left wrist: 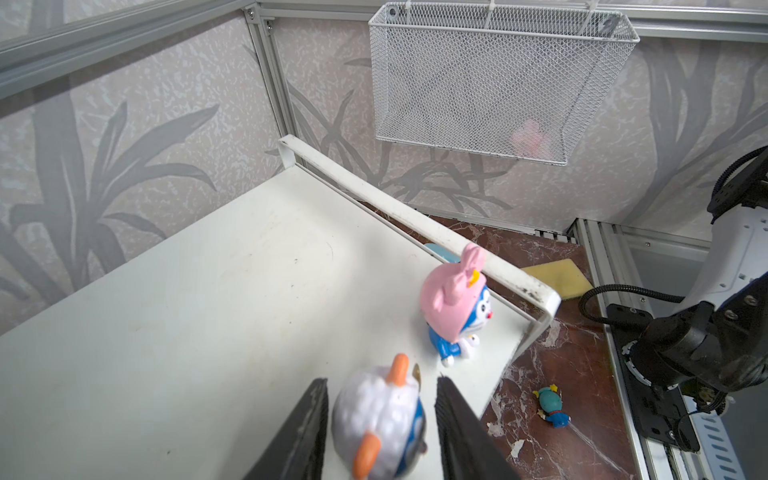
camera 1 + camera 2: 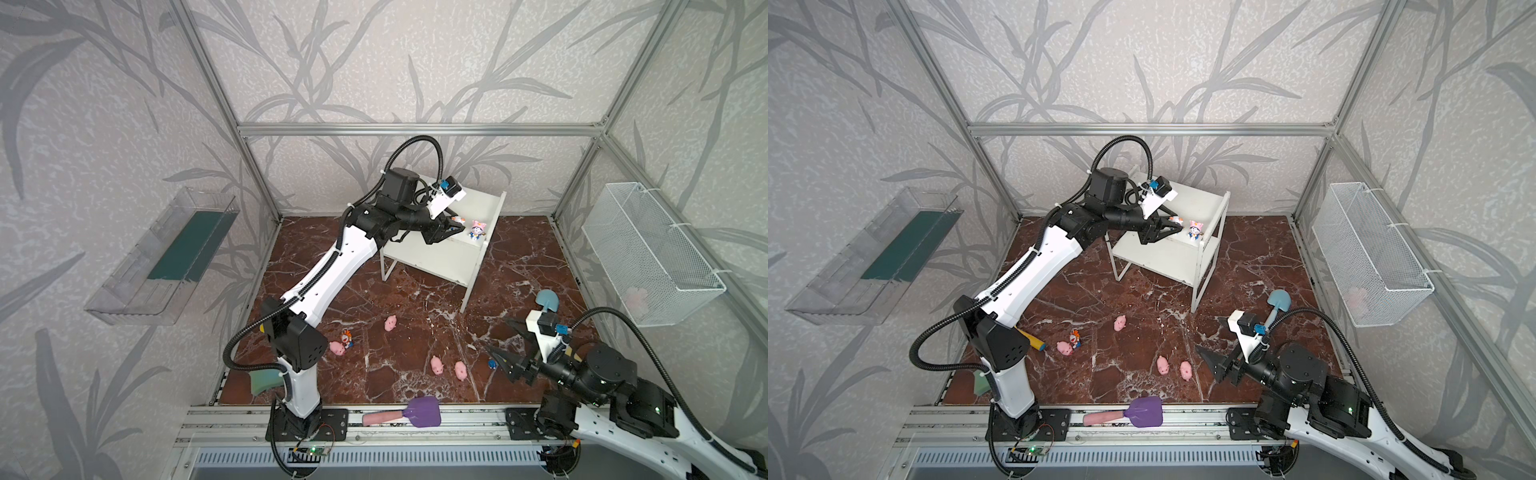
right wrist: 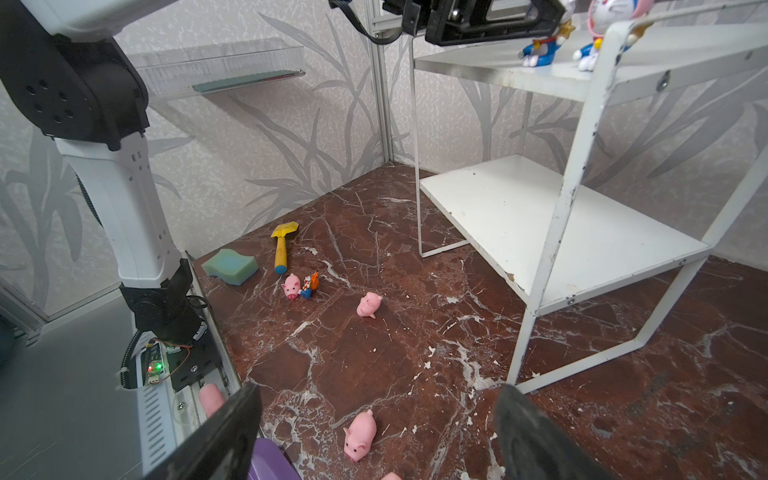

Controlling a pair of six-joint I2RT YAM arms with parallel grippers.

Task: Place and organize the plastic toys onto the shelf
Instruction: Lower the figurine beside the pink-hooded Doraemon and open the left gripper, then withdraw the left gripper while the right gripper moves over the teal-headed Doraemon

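Observation:
The white shelf (image 2: pixel 478 201) (image 2: pixel 1200 203) stands at the back of the marble floor. On its top board a pink-hat figurine (image 2: pixel 476 230) (image 1: pixel 455 307) stands upright by the side rail. Beside it sits a white-hat figurine (image 1: pixel 378 419) (image 2: pixel 1176 219), between the fingers of my left gripper (image 1: pixel 381 379) (image 2: pixel 457 224), which is open with a gap on each side. Several pink pigs (image 2: pixel 390 323) (image 3: pixel 359 434) lie on the floor. An orange-hat figurine (image 2: pixel 347 338) lies against one pig (image 2: pixel 337 348). A teal-hat figurine (image 1: pixel 550 405) lies near my right gripper (image 3: pixel 376 388) (image 2: pixel 498 333), which hovers open and empty.
A purple shovel (image 2: pixel 419 410) lies on the front rail. A blue shovel (image 2: pixel 546 301) is behind the right arm. A yellow shovel (image 3: pixel 282 245) and green sponge (image 3: pixel 230 264) lie front left, a yellow sponge (image 1: pixel 559 278) front right. Mesh basket (image 2: pixel 652 249) and clear tray (image 2: pixel 162 257) hang on the walls.

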